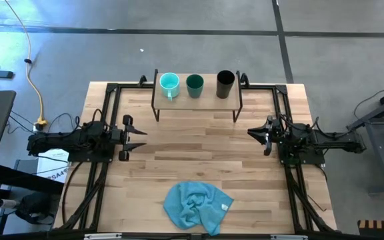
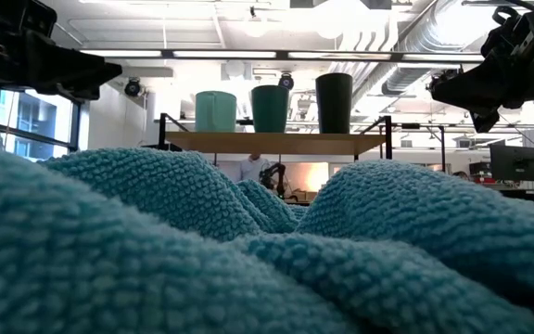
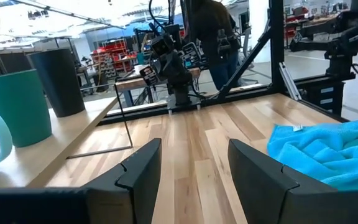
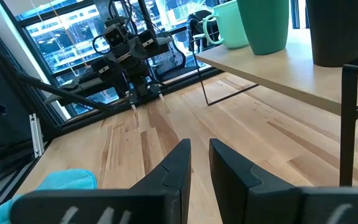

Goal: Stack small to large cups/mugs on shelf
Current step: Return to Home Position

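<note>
Where cups stand, shelf looks pale

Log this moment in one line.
shelf: mug, teal cup, black cup in row | left claw: open, empty, left side | right claw: narrowly open, empty, right side

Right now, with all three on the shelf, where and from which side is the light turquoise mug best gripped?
Probably the wall at the rim, from above, one finger inside. The light turquoise mug stands upright at the shelf's left end; the teal cup stands close on its right, and the mug's handle points to the table's front. The left hand, open, is nearer.
</note>
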Motion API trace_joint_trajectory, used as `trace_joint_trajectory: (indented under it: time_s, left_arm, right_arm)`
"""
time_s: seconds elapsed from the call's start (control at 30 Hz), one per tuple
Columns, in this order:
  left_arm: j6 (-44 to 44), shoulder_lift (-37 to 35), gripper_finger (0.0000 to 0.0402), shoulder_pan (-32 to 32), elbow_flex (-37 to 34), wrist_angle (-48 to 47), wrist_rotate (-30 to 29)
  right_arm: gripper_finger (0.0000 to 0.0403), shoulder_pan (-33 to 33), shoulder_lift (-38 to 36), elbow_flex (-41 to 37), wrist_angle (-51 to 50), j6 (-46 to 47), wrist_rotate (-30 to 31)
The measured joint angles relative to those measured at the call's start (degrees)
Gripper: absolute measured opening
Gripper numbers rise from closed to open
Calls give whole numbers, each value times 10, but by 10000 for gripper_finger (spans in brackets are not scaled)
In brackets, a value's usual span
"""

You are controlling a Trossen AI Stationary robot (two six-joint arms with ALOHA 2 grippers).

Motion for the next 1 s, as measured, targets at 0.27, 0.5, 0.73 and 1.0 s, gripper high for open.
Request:
trace_joint_trajectory:
  time_s: [0.27,0.5,0.73,1.0]
  left_arm:
    - [-12,0,175,0,0,0,0]
    - [-12,0,175,0,0,0,0]
    - [-12,0,175,0,0,0,0]
    - [-12,0,175,0,0,0,0]
  right_arm:
    - [50,0,0,0,0,-20,0]
    - [50,0,0,0,17,-53,0]
    - [50,0,0,0,46,-107,-13]
    - [50,1,0,0,29,-140,-115]
